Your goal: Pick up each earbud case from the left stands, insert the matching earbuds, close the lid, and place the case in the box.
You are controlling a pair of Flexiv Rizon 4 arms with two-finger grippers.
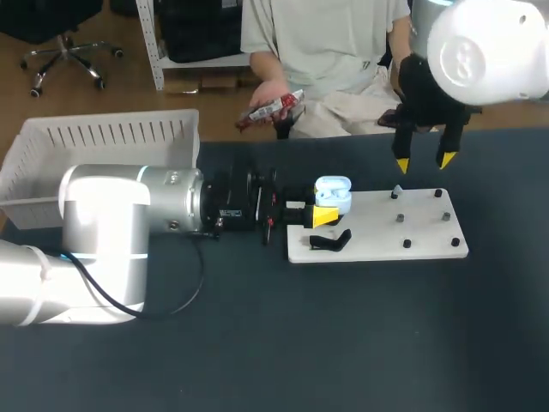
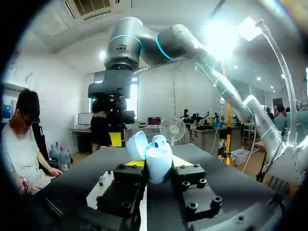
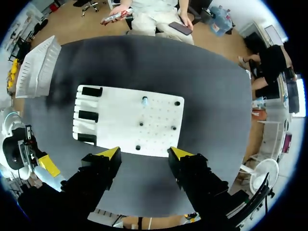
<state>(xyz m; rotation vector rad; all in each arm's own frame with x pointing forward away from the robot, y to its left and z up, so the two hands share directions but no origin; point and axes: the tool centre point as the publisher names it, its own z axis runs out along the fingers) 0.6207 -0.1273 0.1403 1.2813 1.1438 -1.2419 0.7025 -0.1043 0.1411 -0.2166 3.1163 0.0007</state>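
My left gripper (image 1: pixel 323 215) is shut on a pale blue earbud case (image 1: pixel 332 199) with its lid standing open, held over the left end of the white board (image 1: pixel 377 245). In the left wrist view the case (image 2: pixel 158 161) sits between the yellow fingertips (image 2: pixel 182 163), lid (image 2: pixel 136 145) tipped back. A small pale earbud (image 1: pixel 396 190) stands on a peg at the board's far side. My right gripper (image 1: pixel 424 160) hangs open above the board's far edge, nothing between its fingers. From the right wrist view the gripper (image 3: pixel 144 153) is above the board (image 3: pixel 120 132), and the earbud (image 3: pixel 144 100) lies ahead of it.
Black stands (image 3: pixel 88 115) line the board's left end, one of them (image 1: pixel 330 240) beside the held case. Several black pegs (image 1: pixel 446 217) dot the board's right half. A white slatted basket (image 1: pixel 103 146) stands at the table's back left.
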